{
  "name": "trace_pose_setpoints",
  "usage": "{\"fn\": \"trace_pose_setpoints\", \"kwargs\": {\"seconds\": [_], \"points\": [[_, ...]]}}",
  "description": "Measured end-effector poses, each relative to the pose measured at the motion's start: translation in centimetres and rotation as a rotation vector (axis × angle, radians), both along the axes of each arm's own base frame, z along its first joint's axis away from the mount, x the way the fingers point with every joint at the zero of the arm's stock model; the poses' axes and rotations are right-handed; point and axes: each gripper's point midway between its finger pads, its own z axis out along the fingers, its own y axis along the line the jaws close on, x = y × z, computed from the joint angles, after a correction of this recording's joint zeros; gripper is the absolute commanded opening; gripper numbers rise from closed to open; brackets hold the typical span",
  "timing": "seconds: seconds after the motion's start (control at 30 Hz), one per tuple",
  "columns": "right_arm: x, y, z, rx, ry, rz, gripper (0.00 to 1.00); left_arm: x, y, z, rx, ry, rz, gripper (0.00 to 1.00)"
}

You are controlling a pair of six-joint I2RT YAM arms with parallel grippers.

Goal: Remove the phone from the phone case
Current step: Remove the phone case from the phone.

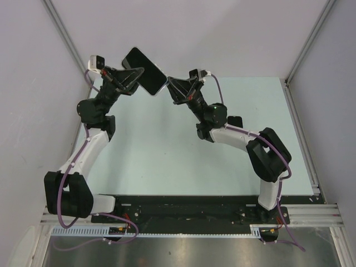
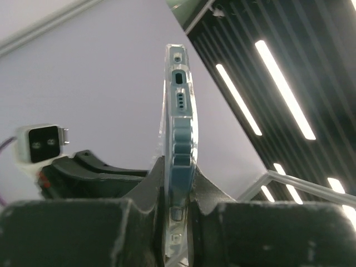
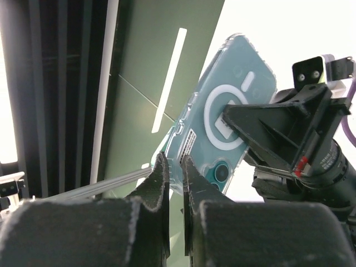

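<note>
The teal phone (image 1: 143,69) in its clear case is held in the air above the table's far left, dark screen facing up. My left gripper (image 1: 135,76) is shut across it; in the left wrist view the phone's edge (image 2: 181,111) with its port stands upright between the fingers (image 2: 178,172). My right gripper (image 1: 169,83) meets the phone's right corner. In the right wrist view the case back (image 3: 222,128) with its white ring and camera lenses shows, and my right gripper (image 3: 173,164) is closed on the case's corner rim. The left gripper (image 3: 261,125) presses the back.
The pale green table top (image 1: 167,144) lies below both raised arms. White walls with aluminium rails (image 1: 303,44) enclose the left, far and right sides. The black base rail (image 1: 183,208) runs along the near edge.
</note>
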Motion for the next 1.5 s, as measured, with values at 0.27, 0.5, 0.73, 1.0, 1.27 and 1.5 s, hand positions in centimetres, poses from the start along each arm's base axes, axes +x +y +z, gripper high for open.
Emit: {"fn": "trace_pose_setpoints", "kwargs": {"seconds": [0.27, 0.5, 0.73, 1.0, 1.27, 1.5], "points": [[1.0, 0.7, -1.0, 0.006, 0.044, 0.013, 0.0, -0.4, 0.2, 1.1, -0.008, -0.03, 0.002, 0.0], [0.6, 0.5, -0.6, 0.003, 0.016, 0.001, 0.02, -0.4, 0.2, 1.0, 0.001, -0.026, -0.001, 0.0], [-1.2, 0.6, 1.8, -0.126, -0.14, -0.173, 0.33, -0.8, 0.1, 1.6, -0.004, -0.009, -0.036, 0.0], [-1.1, 1.5, 1.1, -0.337, -0.225, -0.255, 0.29, -1.2, 0.3, 2.7, -0.031, -0.014, -0.043, 0.0], [0.4, 3.3, -2.4, -0.616, -0.287, -0.295, 0.36, -0.1, -0.7, 0.5, 0.096, -0.003, -0.018, 0.0], [0.7, 3.7, -6.3, -0.779, -0.354, -0.223, 0.44, 0.5, -1.9, -2.3, 0.239, -0.01, -0.047, 0.0]]}}
